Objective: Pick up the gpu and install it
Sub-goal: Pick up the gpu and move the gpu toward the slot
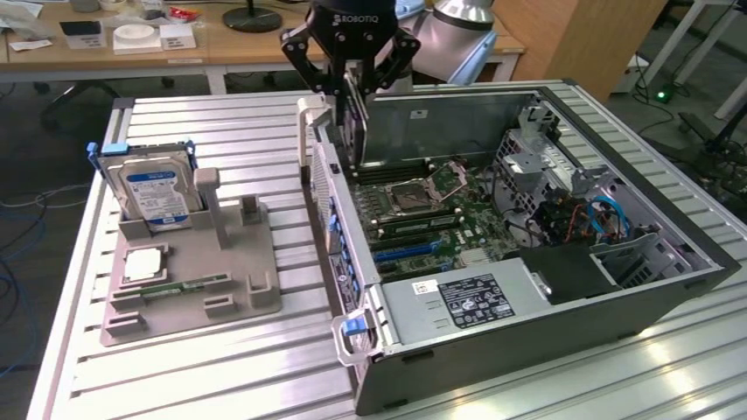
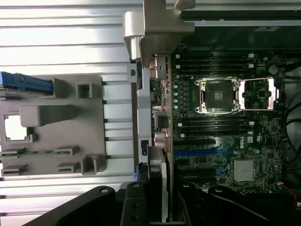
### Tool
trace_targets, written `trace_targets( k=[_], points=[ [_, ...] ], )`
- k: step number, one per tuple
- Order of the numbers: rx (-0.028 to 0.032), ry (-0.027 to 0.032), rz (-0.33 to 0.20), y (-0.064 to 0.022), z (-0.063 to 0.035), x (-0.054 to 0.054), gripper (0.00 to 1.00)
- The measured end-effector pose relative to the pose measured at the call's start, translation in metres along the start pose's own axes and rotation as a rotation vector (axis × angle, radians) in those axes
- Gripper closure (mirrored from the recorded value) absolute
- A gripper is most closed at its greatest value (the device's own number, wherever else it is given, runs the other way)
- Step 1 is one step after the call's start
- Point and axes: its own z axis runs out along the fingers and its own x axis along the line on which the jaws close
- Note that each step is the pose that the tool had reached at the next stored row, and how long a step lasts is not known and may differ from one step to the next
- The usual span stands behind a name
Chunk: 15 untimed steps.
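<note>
The open computer case (image 1: 653,289) lies on its side on the slatted desk (image 1: 175,376); its motherboard (image 1: 467,210) is bare and the blue expansion slots (image 1: 403,249) are unfilled, so installing is not done. Picking up is; the gripper (image 1: 353,87) hangs over the motherboard just inside the case's rear wall (image 1: 332,188), fingers narrow on the gpu (image 1: 350,131), held on edge and seemingly clear of the board; that wall stands just beside it. Well apart, a grey holder (image 1: 198,297) carries a hard drive (image 1: 152,192) and a memory stick (image 1: 175,287).

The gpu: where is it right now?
In the exterior view the gpu hangs on edge in the claw, over the motherboard of the open computer case, close to the case wall on the exterior view's left.
</note>
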Motion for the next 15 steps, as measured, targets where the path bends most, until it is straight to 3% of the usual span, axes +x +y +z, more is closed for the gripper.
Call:
trace_targets(
  k=[15],
  points=[
    [0.0,0.0,0.0,0.001,0.0005,-0.019,0.72]
  ],
)
